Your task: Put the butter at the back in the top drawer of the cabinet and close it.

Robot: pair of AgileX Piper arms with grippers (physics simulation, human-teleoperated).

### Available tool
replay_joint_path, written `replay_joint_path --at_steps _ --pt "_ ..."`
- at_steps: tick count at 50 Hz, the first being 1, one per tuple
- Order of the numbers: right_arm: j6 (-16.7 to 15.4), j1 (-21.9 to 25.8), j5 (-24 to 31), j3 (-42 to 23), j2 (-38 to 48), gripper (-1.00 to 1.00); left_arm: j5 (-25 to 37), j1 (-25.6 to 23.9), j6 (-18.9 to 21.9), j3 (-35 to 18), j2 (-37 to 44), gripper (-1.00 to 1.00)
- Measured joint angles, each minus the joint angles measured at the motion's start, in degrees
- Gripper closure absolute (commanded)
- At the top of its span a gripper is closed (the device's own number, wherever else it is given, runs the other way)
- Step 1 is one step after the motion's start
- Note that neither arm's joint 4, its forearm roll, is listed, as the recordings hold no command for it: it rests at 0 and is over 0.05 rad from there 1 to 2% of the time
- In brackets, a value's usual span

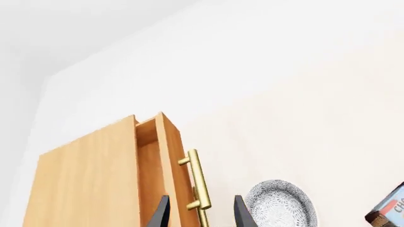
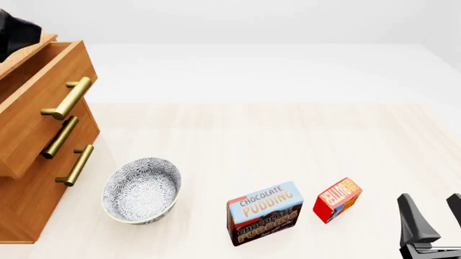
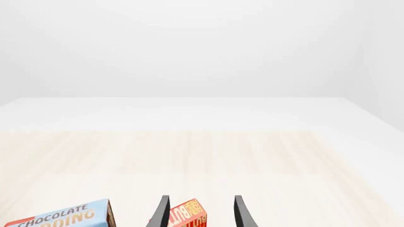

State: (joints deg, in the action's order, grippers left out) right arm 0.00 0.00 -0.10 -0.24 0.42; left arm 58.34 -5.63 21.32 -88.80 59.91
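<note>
The butter (image 2: 337,200) is seen standing on the worktop (image 2: 288,140), just beside the pudding box (image 2: 264,213) and apart from the patterned bowl (image 2: 142,190). The top drawer (image 2: 40,108) of the cabinet (image 2: 21,210) is pulled out. The right gripper (image 2: 432,213) is held spread near the butter, its fingers empty. The left gripper (image 1: 200,213) is likewise parted, gripping nothing, by the drawer's brass handle (image 1: 196,179).

The cabinet (image 2: 36,162) stands far left, then rightward the bowl (image 2: 142,190), pudding box (image 2: 264,213) and butter (image 2: 337,199)
</note>
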Motion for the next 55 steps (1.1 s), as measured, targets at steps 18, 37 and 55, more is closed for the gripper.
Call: replay_joint_path --at_steps 18,37,55 --pt "0.0 0.0 0.0 0.0 0.0 -1.0 5.2 0.0 -8.3 -6.3 3.0 -1.0" --pt "0.0 0.0 0.0 0.0 0.0 -1.0 8.7 0.3 -14.2 -10.8 5.6 -1.0" --pt "0.0 0.0 0.0 0.0 0.0 -1.0 10.7 1.9 -16.5 -12.6 7.1 -1.0"
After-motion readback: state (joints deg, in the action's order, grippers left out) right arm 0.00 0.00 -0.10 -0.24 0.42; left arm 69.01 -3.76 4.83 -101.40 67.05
